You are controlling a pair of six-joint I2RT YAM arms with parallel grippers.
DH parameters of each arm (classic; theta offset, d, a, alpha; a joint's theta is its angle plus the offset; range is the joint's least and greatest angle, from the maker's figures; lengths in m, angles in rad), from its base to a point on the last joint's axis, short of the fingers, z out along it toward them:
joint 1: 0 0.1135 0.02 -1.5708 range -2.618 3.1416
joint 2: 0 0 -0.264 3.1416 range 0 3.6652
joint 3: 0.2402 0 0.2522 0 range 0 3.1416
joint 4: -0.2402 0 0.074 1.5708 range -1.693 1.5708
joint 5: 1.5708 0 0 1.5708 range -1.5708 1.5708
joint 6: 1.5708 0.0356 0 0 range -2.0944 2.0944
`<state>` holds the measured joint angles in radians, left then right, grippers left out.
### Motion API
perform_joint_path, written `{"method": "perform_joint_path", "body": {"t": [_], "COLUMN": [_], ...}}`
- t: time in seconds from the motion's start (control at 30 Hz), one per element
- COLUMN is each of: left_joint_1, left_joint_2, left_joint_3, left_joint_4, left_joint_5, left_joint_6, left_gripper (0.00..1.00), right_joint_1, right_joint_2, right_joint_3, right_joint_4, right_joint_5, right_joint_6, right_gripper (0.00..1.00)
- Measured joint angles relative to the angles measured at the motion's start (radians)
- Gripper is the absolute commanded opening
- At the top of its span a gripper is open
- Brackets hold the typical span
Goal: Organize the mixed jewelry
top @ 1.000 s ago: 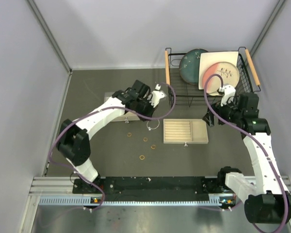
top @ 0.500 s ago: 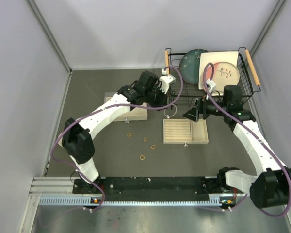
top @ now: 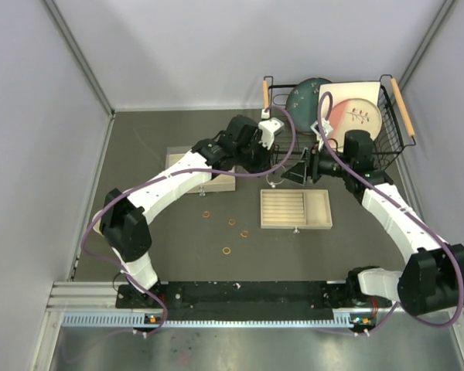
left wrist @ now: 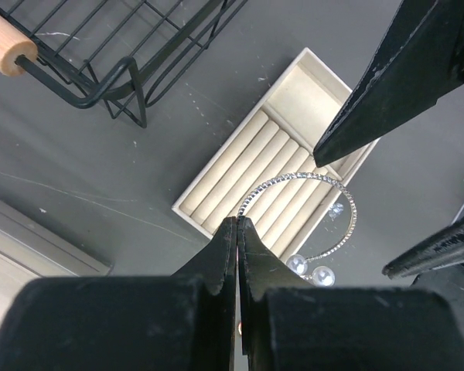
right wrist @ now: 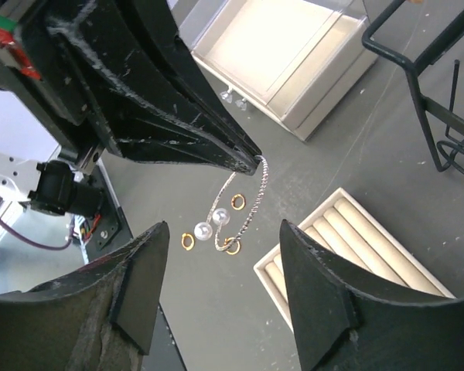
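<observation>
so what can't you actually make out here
- Top view: the bracelet is too small to make out; contact with the right tool unclear.
- Left wrist view: the bracelet's gripped part is hidden inside the shut left tool.
- Right wrist view: the slotted tray is cut off by the right tool's finger and the frame edge.

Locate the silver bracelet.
Top view, centre: the thin silver wire bracelet hangs from the shut left hand, between the black wire rack and the beige slotted tray.

Even, diffuse light with faint shadows, mostly sharp.
</observation>
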<state>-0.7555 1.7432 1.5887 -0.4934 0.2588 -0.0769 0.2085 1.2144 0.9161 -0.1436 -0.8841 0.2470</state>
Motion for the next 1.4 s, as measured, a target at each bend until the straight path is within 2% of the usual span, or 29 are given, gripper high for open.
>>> {"method": "perform_joint_path", "body": {"t": [0.07,0.33,0.43,0.47,0.5,0.6,0.67,0.7,0.77,0.8,0.83,0.93,1.17,1.4], "left_joint_1": [0.000,-0.003,-0.005,-0.005,-0.005,-0.005,-0.005,-0.005,-0.005,-0.005,-0.005,-0.005,-0.005,-0.001], "left_joint_2": [0.000,0.000,0.000,0.000,0.000,-0.003,-0.012,-0.016,-0.026,-0.031,-0.038,-0.065,-0.168,-0.230], "left_joint_3": [0.000,0.000,0.000,0.000,0.000,-0.007,-0.019,-0.024,-0.037,-0.042,-0.050,-0.082,-0.182,-0.283], "left_joint_4": [0.004,0.025,0.031,0.032,0.033,0.043,0.049,0.051,0.056,0.059,0.065,0.087,0.138,0.152], "left_joint_5": [-0.008,-0.017,-0.017,-0.017,-0.017,-0.018,-0.018,-0.018,-0.017,-0.016,-0.016,-0.023,-0.098,-0.161], "left_joint_6": [-0.001,-0.004,-0.005,-0.005,-0.005,-0.007,-0.008,-0.008,-0.007,-0.005,-0.007,-0.006,0.020,0.074], "left_gripper": [0.00,0.00,0.00,0.00,0.00,0.01,0.09,0.19,0.33,0.51,0.59,0.70,0.75,0.75], "right_joint_1": [0.003,0.006,0.010,0.012,0.014,0.015,0.015,0.016,0.017,0.017,0.018,0.018,-0.054,-0.167], "right_joint_2": [0.012,0.037,0.051,0.058,0.062,0.076,0.080,0.080,0.080,0.079,0.078,0.071,0.010,-0.038], "right_joint_3": [0.000,0.000,0.000,0.000,0.000,0.000,0.000,0.000,0.000,0.001,0.001,0.001,0.001,-0.018], "right_joint_4": [0.016,0.046,0.048,0.048,0.047,0.043,0.034,0.028,0.018,0.009,-0.001,-0.031,-0.092,-0.222], "right_joint_5": [0.003,0.015,0.016,0.016,0.016,0.019,0.025,0.028,0.034,0.038,0.043,0.055,0.031,0.030], "right_joint_6": [0.007,0.019,0.018,0.019,0.017,0.018,0.016,0.014,0.007,0.003,-0.003,-0.017,-0.025,-0.150], "right_gripper": [0.48,0.34,0.16,0.06,0.01,0.00,0.00,0.00,0.00,0.00,0.00,0.00,0.00,0.00]}}
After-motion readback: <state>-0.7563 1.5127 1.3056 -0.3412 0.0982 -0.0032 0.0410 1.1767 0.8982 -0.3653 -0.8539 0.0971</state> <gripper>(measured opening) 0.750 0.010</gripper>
